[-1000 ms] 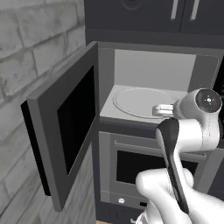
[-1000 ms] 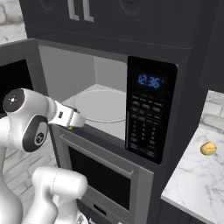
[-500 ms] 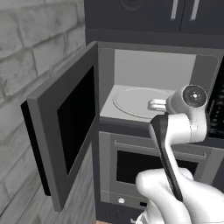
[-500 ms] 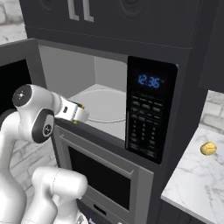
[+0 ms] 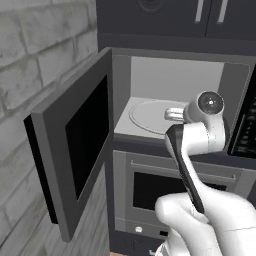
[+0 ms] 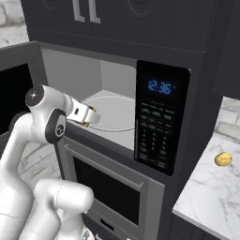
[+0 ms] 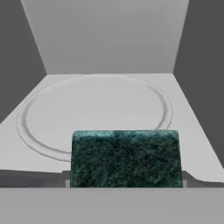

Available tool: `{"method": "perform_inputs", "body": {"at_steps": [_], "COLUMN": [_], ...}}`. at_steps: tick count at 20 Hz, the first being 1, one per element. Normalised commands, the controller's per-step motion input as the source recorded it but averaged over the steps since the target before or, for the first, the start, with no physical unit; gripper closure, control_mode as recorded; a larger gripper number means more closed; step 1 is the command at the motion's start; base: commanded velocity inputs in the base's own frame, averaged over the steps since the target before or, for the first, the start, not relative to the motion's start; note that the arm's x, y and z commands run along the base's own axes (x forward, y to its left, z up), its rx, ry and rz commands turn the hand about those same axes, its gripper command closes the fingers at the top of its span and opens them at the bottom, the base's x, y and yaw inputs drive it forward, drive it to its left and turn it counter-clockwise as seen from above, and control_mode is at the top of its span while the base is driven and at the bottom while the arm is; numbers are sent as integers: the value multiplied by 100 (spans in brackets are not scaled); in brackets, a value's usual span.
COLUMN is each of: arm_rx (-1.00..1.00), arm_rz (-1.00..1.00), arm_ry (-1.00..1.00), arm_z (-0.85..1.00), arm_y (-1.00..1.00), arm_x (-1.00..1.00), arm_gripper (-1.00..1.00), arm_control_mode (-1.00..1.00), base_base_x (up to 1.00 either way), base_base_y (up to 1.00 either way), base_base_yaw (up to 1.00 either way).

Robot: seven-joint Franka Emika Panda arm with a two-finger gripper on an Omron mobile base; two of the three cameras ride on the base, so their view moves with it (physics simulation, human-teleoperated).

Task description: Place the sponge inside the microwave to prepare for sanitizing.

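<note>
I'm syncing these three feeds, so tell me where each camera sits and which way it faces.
Left base view: behind the arm's left, looking at the open microwave; the arm rises lower right.
Right base view: behind its right, facing the keypad; the hand reaches in.
Hand view: on the hand, looking over the sponge into the cavity.
Shared: all three show the turntable.

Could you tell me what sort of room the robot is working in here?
Most likely a kitchen: a built-in microwave with its door open sits above an oven, with a marble counter alongside and dark cabinets above.
</note>
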Motion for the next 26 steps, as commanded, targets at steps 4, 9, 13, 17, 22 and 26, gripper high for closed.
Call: {"method": "perform_inputs", "body": {"at_steps": [4, 9, 13, 17, 22, 26], "arm_rx": [0, 0, 0, 0, 0, 0], "arm_rz": [-2, 0, 0, 0, 0, 0], "arm_ry": [0, 0, 0, 0, 0, 0], "arm_z": [-15, -20, -24, -17, -24, -32], "arm_y": [0, -7, -13, -13, -7, -4], "arm_x": [38, 43, 50, 45, 39, 20], "arm_gripper": [100, 100, 100, 100, 100, 100], "arm_control_mode": [-100, -100, -100, -100, -100, -100], "base_base_x": [0, 0, 0, 0, 0, 0], "base_base_y": [0, 0, 0, 0, 0, 0], "base_base_yaw": [0, 0, 0, 0, 0, 0]}}
